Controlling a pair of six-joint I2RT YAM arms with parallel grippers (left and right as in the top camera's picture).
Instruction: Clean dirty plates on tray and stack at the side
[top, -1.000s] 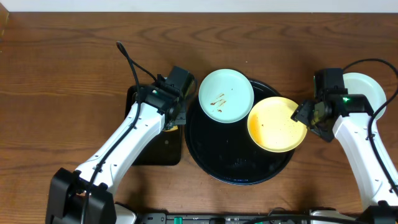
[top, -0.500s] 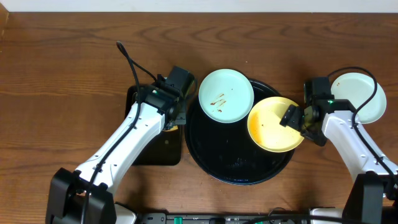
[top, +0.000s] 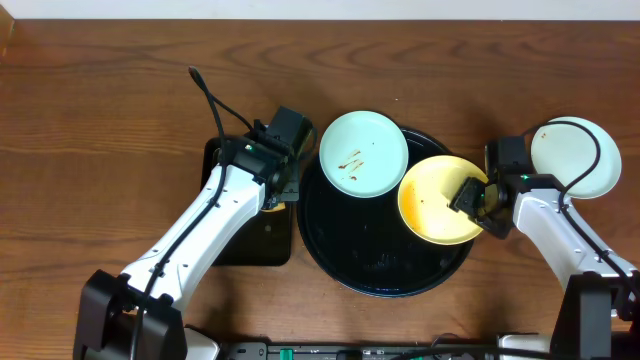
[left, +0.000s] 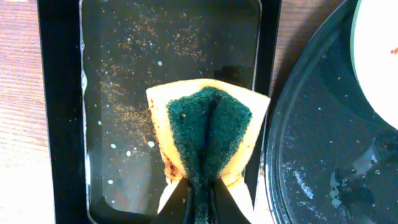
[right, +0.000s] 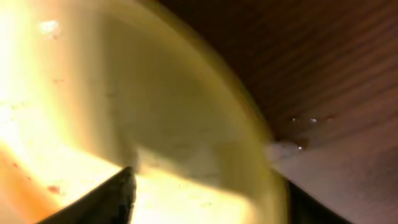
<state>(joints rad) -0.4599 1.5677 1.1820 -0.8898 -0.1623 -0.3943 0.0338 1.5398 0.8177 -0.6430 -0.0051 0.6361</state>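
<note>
Most of the overhead view was taken up by the wood-grain tabletop (top: 100, 100), with wide bare stretches seen along its far edge and to the left. At its centre the round black tray (top: 385, 255) was set, its near half left uncovered. Just beside the round tray's left rim, the rectangular black tray (top: 265, 240) was partly covered by the left arm.

Three plates were counted. The smeared mint plate (top: 375, 130) was laid over the round tray's far-left rim. The yellow plate (top: 430, 200) was laid on the right part, its edge carried past the right rim. The clean-looking mint plate (top: 570, 160) was placed on bare wood near the right edge, apart from the round tray.

The sponge (left: 208, 124), green face up, was pinched fast by the fully closed left gripper (left: 200, 199) above the rectangular tray.

The right gripper (top: 478, 197) was set at the yellow plate's right edge, in the narrow strip between that plate and the clean-looking one. One of its fingers (right: 109, 199) was seen over the plate's inside and the other beyond the rim; whether the rim was clamped could not be told.
</note>
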